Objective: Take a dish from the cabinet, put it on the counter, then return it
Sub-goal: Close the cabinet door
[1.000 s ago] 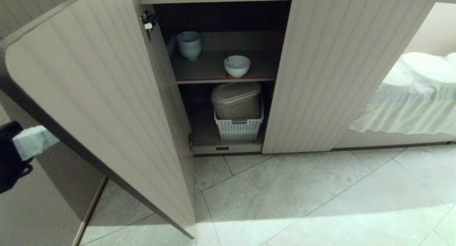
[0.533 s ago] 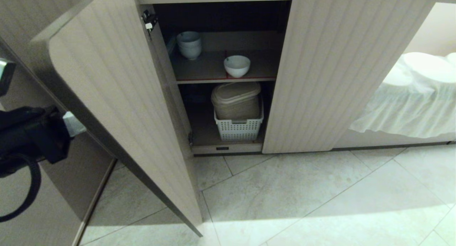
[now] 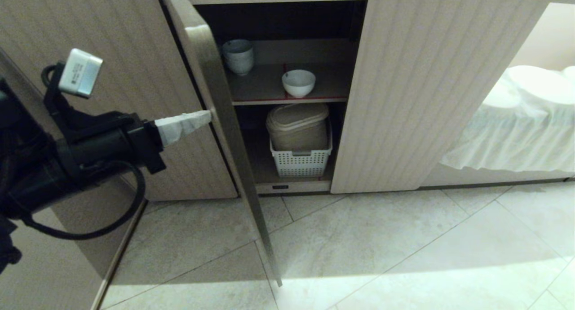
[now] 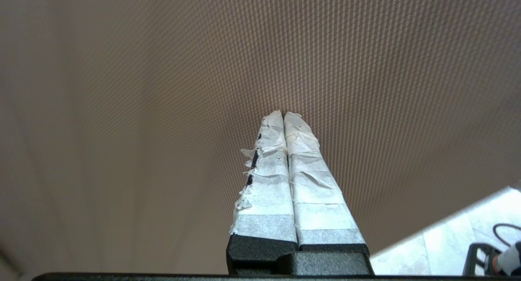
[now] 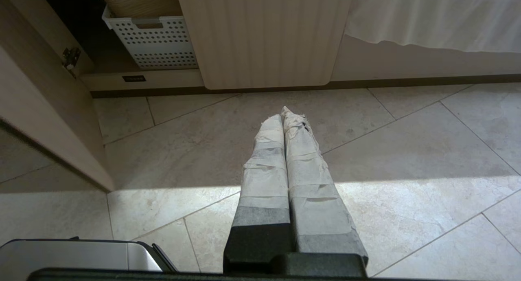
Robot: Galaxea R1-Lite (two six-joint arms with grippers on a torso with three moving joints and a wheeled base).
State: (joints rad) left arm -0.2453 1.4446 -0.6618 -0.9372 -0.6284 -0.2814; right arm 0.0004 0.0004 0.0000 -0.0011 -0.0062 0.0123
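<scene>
The dish (image 3: 298, 82), a small white bowl, stands on the cabinet's upper shelf near its red-edged front. The cabinet's left door (image 3: 227, 121) stands edge-on to me, half swung in; the right door (image 3: 404, 90) is closed. My left gripper (image 3: 204, 117) is shut with nothing in it, and its taped tips press the outer face of the left door (image 4: 163, 69). In the left wrist view the left gripper (image 4: 283, 114) is seen against that face. My right gripper (image 5: 283, 112) is shut and empty, hanging over the floor tiles. The counter is out of view.
A stack of white bowls (image 3: 238, 56) stands at the shelf's back left. Below, a white perforated basket (image 3: 300, 162) holds a beige lidded container (image 3: 297, 126). A white draped cloth (image 3: 516, 121) lies at the right. Pale tiled floor (image 3: 382, 247) stretches in front.
The left door has swung from wide open to half shut. My left gripper has moved right along with it, tips against its outer face. The dish has stayed put.
</scene>
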